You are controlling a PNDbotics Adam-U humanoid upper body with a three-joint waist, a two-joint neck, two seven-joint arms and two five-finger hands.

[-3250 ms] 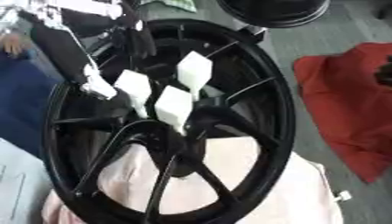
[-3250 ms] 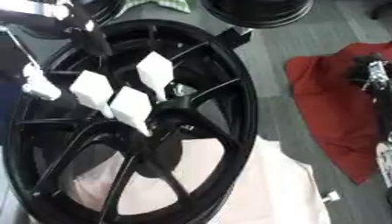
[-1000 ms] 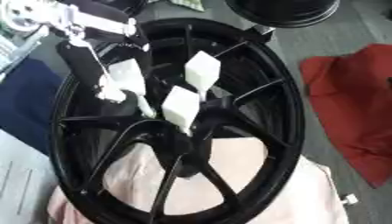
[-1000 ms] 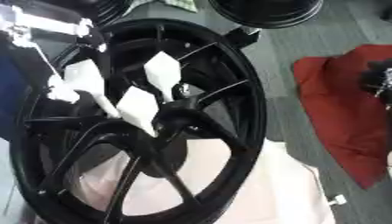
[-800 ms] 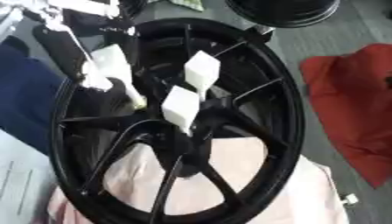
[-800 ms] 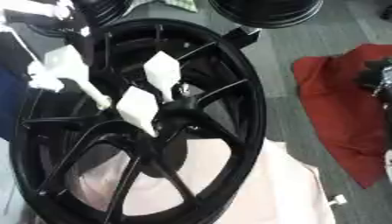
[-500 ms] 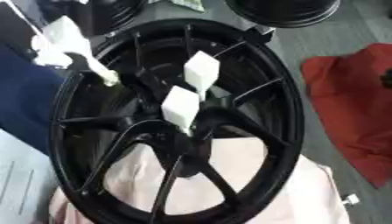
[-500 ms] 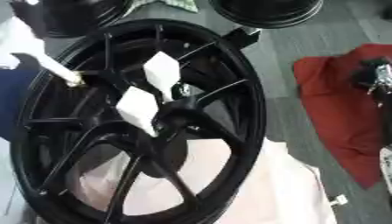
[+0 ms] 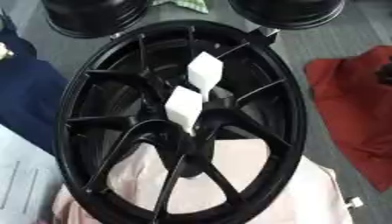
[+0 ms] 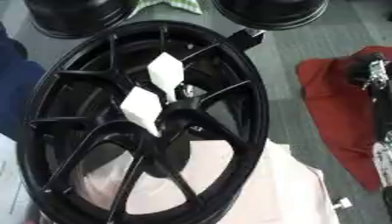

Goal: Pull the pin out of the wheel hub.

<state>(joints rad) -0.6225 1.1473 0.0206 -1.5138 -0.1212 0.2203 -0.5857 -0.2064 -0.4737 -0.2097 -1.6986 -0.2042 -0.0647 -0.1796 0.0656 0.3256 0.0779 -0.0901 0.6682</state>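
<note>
Showing, at the far left, a blue cloth (image 9: 27, 96) with a pale sheet (image 9: 19, 175) below it, both lying partly under the rim of the wheel (image 9: 292, 109). Filling the middle with that black spoked wheel, seen from above and resting over a pink cloth (image 9: 306, 197) that is showing through the lower spokes. Carrying two white pins in the hub (image 9: 201, 129): the lower pin (image 9: 183, 109) sitting just left of centre, the upper pin (image 9: 205, 72) standing just above and to the right of it, each still seated on a thin stem, neither touched by anything. Placing two more black rims (image 9: 92, 15) at the top edge, a green checked cloth (image 9: 183, 4) between them. Ending at the right with a red cloth (image 9: 352, 113) and, over it at the edge, the dark and silver right hand (image 10: 371, 70), well apart from the wheel, too unclear for telling whether opened or closed
</note>
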